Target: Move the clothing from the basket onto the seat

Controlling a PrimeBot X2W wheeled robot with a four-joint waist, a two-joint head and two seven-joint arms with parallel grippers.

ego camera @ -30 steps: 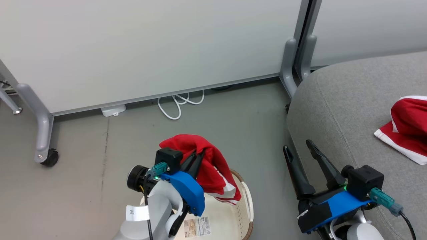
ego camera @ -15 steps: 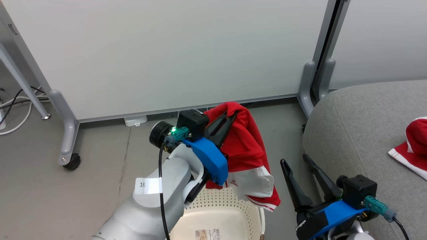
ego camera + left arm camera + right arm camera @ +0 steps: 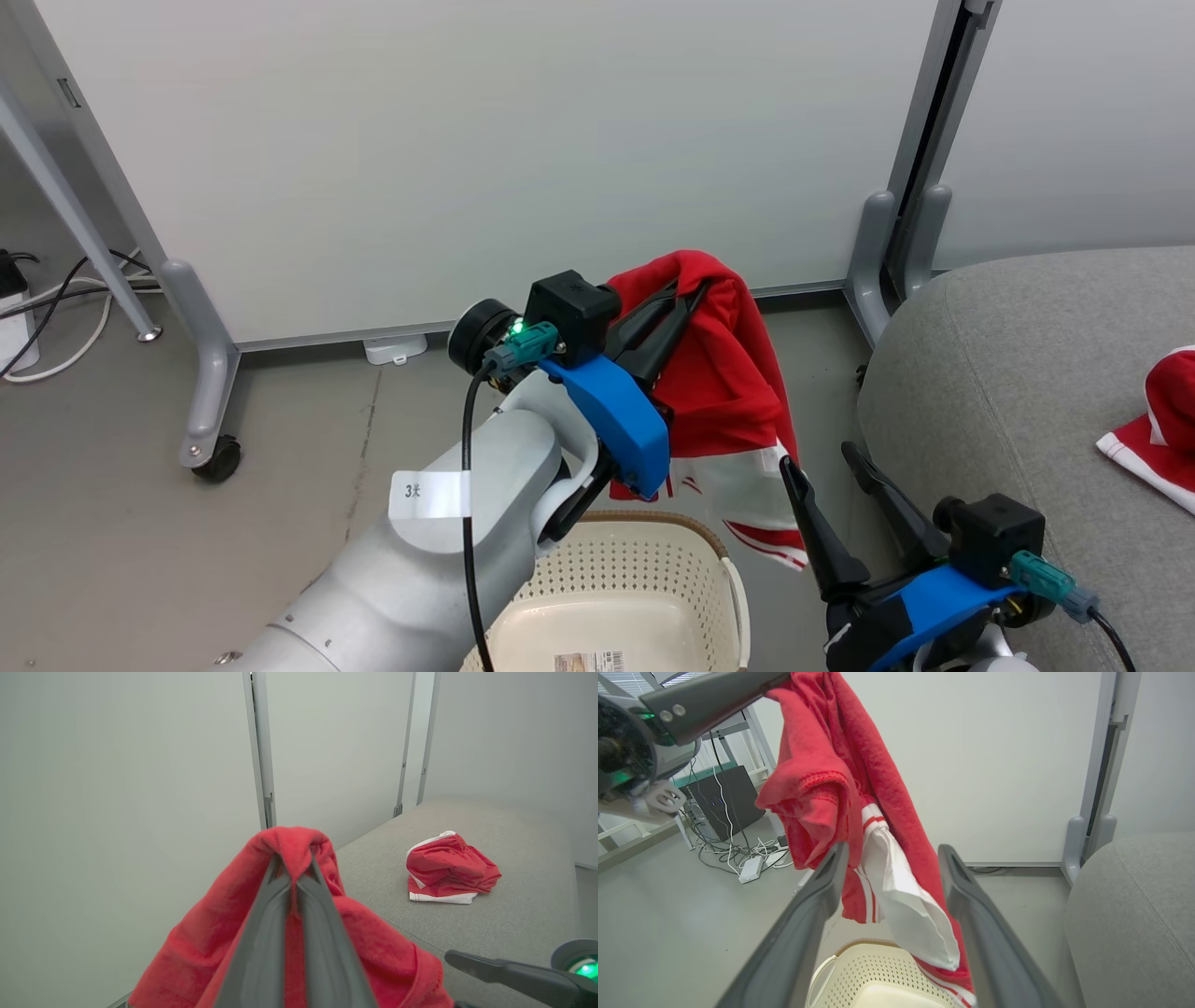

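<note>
Clothing aloft, transfer pending.
Left gripper (image 3: 689, 297) pinches clothing (image 3: 738, 392), hanging lengthwise above basket (image 3: 653, 516); seat (image 3: 1008, 373) lies to its right; right gripper (image 3: 817, 455) spread, empty.

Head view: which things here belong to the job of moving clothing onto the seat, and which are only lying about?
Belong to the job: red garment hanging from the shut left tool; second red garment on the seat; basket; open right tool.
Lying about: floor cables; white box by the partition; partition castor.
</note>
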